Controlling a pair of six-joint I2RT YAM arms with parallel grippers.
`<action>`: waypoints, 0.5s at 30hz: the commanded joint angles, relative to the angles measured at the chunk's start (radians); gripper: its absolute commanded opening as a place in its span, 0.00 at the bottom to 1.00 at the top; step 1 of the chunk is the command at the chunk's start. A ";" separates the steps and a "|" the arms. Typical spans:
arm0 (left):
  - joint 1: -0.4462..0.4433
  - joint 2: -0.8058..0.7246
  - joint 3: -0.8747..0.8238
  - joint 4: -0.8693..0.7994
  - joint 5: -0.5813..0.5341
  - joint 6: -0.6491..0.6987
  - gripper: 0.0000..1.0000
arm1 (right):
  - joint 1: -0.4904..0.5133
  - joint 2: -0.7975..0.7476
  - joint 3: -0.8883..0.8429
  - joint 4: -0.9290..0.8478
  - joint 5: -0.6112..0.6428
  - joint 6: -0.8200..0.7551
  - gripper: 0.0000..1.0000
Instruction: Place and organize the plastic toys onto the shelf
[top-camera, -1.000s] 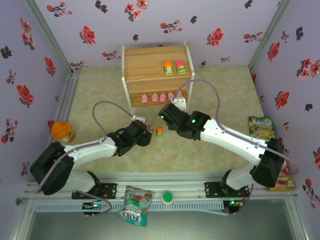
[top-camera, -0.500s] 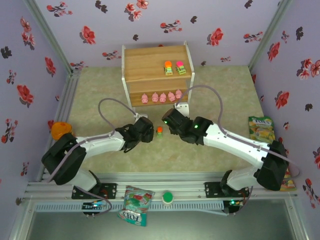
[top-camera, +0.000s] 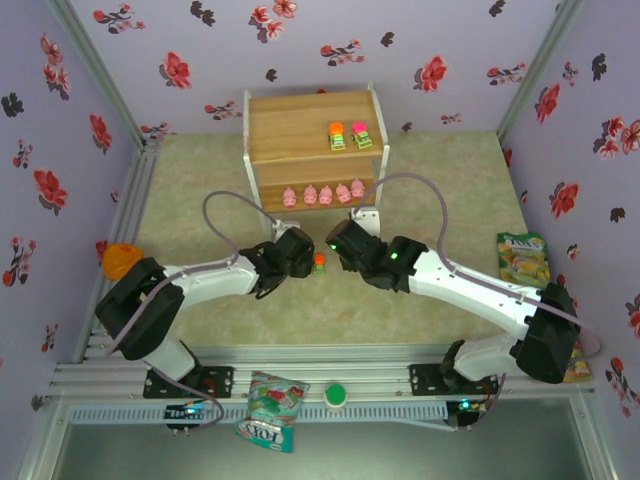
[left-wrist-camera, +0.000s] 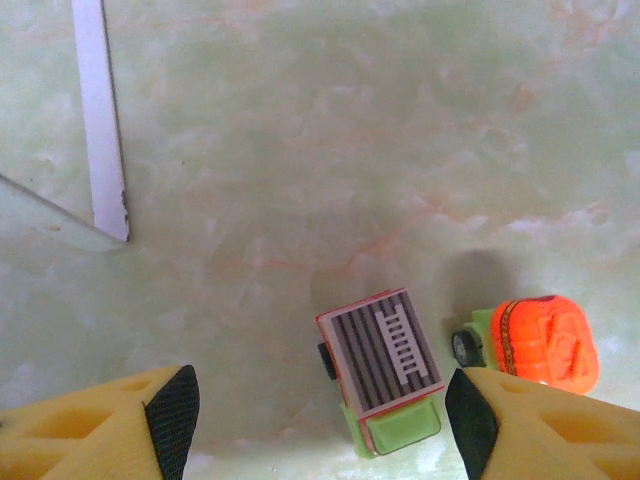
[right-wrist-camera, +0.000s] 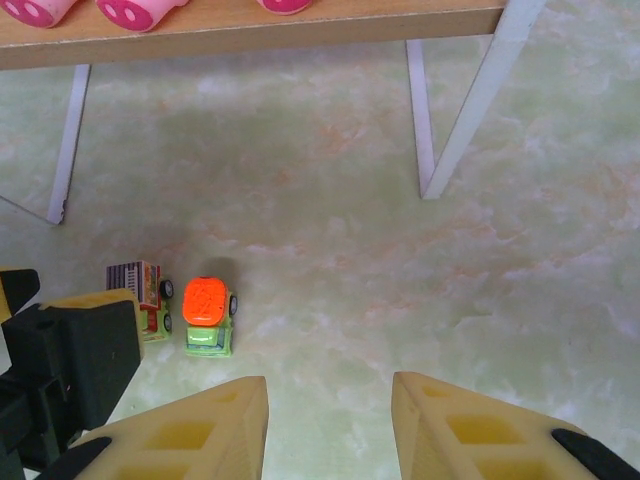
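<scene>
in the top view, the left arm is seen stretched low over the pale green marbled table (top-camera: 200, 190) from its base towards the middle. the left gripper (top-camera: 302, 256) is held just beside a small green toy car with an orange top (top-camera: 319, 262), and its jaw state cannot be told here. the right arm is bent in from the right, with the right gripper (top-camera: 333, 243) just beyond the same car. compared with a second ago, the left arm has been extended farther and its gripper brought closer to the car. the right gripper has been drawn back a little from the two-tier wooden shelf on a thin white frame (top-camera: 300, 125), and the orange-topped car has been left in place. on the shelf's upper board two toy cars, one orange-topped (top-camera: 337, 135) and one pink-topped (top-camera: 361, 135), are set side by side. five tiny pink plastic pigs (top-camera: 326, 194) are lined up on the lower board. in the left wrist view, the jaws are spread wide. a green toy car with a striped grey and red top (left-wrist-camera: 385, 365) lies on the table between the fingers (left-wrist-camera: 172, 412), nearer the right-hand one, with a slight gap visible. the orange-topped car (left-wrist-camera: 532, 345) lies just beside it. in the right wrist view, the right gripper (right-wrist-camera: 330, 430) is held partly open over bare table, with nothing between its fingers. the two cars (right-wrist-camera: 207, 315) are seen side by side next to the black body of the left gripper (right-wrist-camera: 70, 370), and pigs (right-wrist-camera: 140, 10) are seen on the lower board at the top edge.
</scene>
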 joint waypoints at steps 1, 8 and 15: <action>-0.003 0.032 0.040 -0.005 -0.029 -0.027 0.71 | 0.007 -0.026 -0.011 0.001 0.012 0.023 0.38; -0.004 0.090 0.078 -0.021 -0.034 -0.050 0.71 | 0.006 -0.043 -0.025 -0.001 0.016 0.025 0.38; -0.006 0.135 0.105 -0.049 -0.055 -0.081 0.71 | 0.005 -0.055 -0.040 -0.001 0.016 0.028 0.39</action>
